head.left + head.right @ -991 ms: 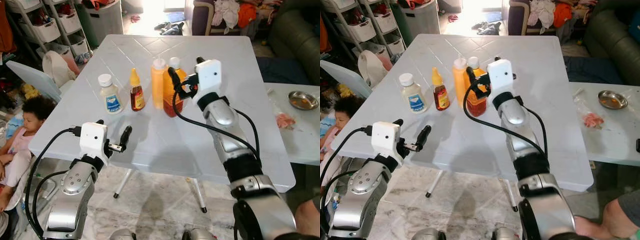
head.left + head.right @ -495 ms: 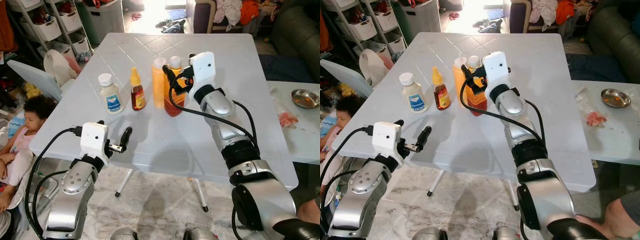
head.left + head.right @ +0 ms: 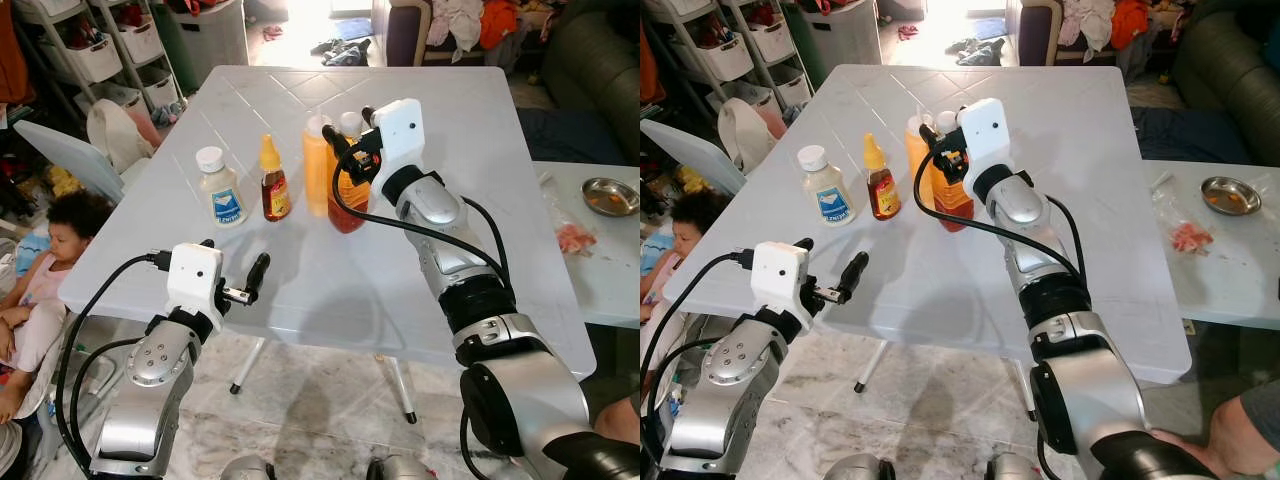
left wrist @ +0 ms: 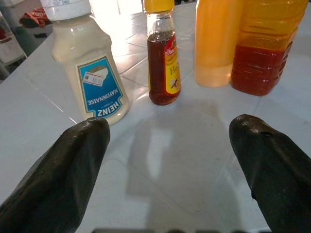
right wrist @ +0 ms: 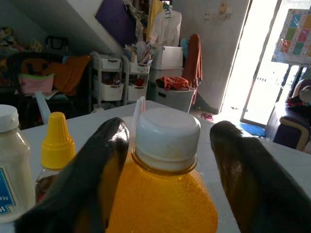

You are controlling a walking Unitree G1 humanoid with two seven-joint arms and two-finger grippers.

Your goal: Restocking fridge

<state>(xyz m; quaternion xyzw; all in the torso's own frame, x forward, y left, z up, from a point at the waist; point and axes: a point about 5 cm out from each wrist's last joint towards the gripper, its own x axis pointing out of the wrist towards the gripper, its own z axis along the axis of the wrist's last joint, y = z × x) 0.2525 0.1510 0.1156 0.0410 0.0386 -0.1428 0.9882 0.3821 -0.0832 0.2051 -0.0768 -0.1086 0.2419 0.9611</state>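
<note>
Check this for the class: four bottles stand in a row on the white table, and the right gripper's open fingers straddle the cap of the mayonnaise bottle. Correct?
Not quite. The right gripper straddles the white cap of the orange bottle, as the right wrist view shows. The mayonnaise bottle stands untouched at the other end of the row on the white table.

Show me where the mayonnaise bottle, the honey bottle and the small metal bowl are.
mayonnaise bottle [image 4: 97,92]: left wrist view, blue label.
honey bottle [image 3: 273,190]: left eye view, dark body.
metal bowl [image 3: 607,199]: left eye view, inside of the bowl.
</note>
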